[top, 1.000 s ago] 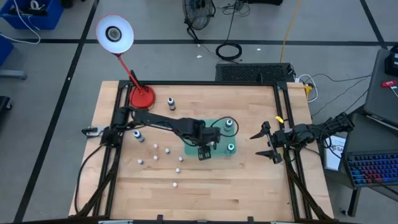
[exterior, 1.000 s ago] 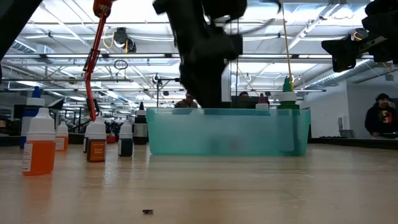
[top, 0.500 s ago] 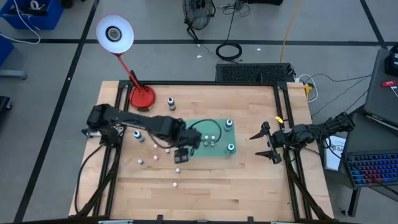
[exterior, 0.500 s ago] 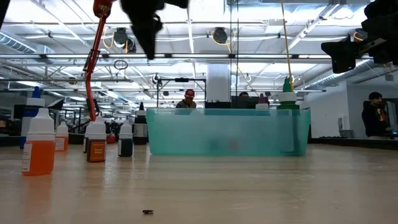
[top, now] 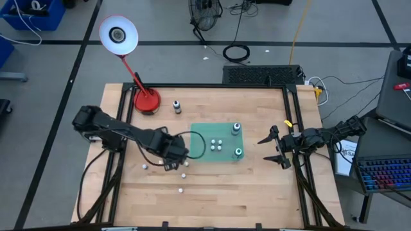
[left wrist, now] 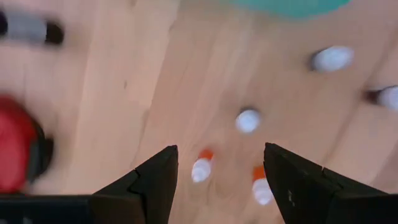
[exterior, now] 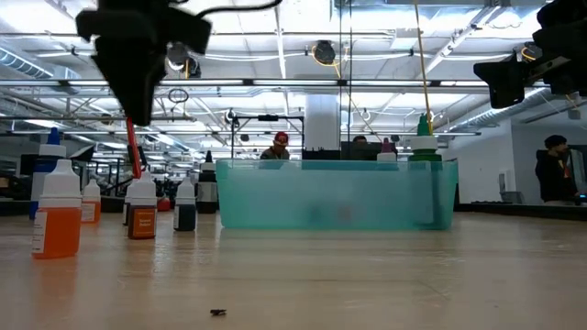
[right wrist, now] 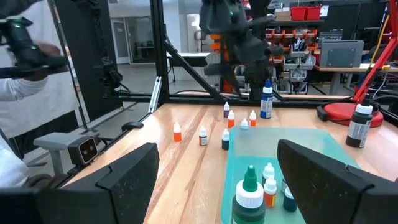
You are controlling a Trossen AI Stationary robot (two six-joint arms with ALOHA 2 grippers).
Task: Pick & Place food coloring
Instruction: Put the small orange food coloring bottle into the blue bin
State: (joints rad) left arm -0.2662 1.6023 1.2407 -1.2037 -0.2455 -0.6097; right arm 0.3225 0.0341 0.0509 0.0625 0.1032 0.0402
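Several tiny white-capped food coloring bottles [top: 218, 145] stand upright on the green tray [top: 200, 153], with a grey-topped one [top: 236, 129] and a teal-topped one [top: 238, 153]. More small bottles [top: 185, 169] stand loose on the wood to the tray's left, and a dark bottle [top: 176, 106] stands further back. My left gripper [top: 168, 160] hovers open above the loose bottles, pointing down; in its wrist view [left wrist: 221, 180] an orange bottle [left wrist: 200, 167] lies between the fingers, well below them. My right gripper [top: 273, 146] waits open at the table's right edge.
A red lamp base [top: 147, 101] stands at the far left with its arm and white shade leaning out past the table. In the low view, orange and dark bottles [exterior: 57, 211] stand left of the tray's translucent wall [exterior: 339, 194]. Bare wood lies toward the near edge.
My left gripper has swung from over the green tray toward the table's left, rising a little, and now hangs over the loose bottles beside the tray. The white-capped bottles in the tray's middle, hidden under it before, now show.
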